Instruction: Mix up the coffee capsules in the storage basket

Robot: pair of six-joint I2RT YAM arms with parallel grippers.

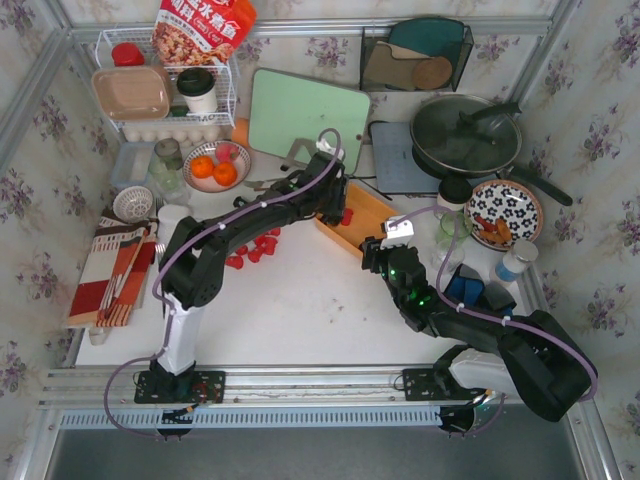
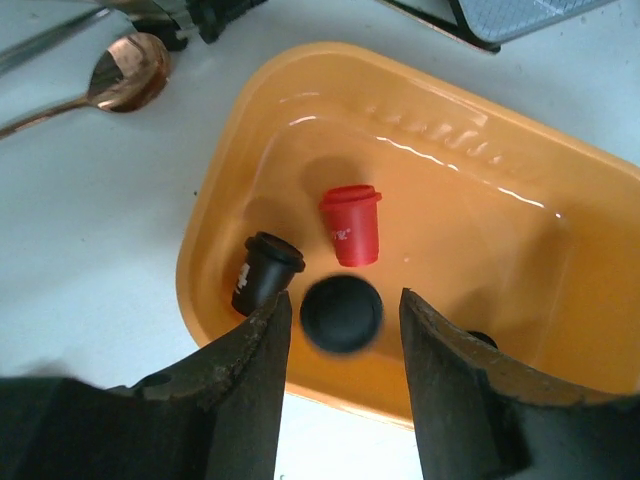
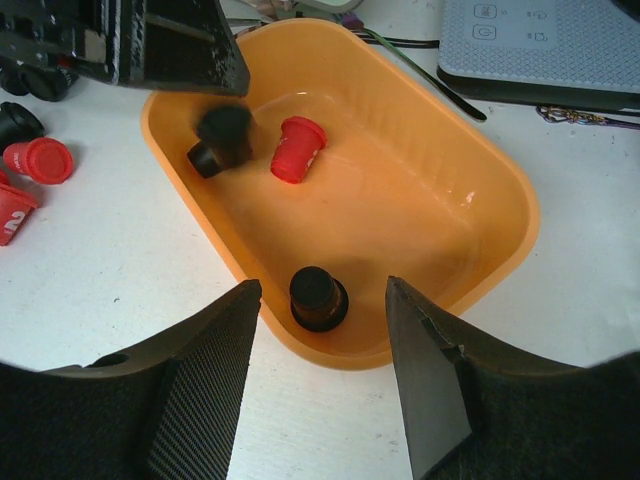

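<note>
The orange storage basket (image 3: 500,190) lies on the white table, also in the left wrist view (image 2: 215,190) and the top view (image 1: 373,208). It holds a red capsule (image 3: 298,149) (image 2: 352,225), a black capsule on its side (image 3: 203,160) (image 2: 264,272) and a black capsule (image 3: 318,298) at the near end. My left gripper (image 2: 345,298) (image 1: 338,205) is open over the basket's far end, with a blurred black capsule (image 2: 342,313) (image 3: 226,123) loose between and below its fingers, touching neither. My right gripper (image 3: 322,288) (image 1: 375,248) is open and empty above the near rim. Several red capsules (image 1: 255,248) (image 3: 38,160) lie on the table to the left.
A copper spoon (image 2: 125,72) lies beside the basket. A grey scale (image 3: 540,45), a green cutting board (image 1: 305,118), a pan (image 1: 465,135), a patterned plate (image 1: 503,212), a bowl of oranges (image 1: 215,168) and a white wire rack (image 1: 165,90) surround the work area.
</note>
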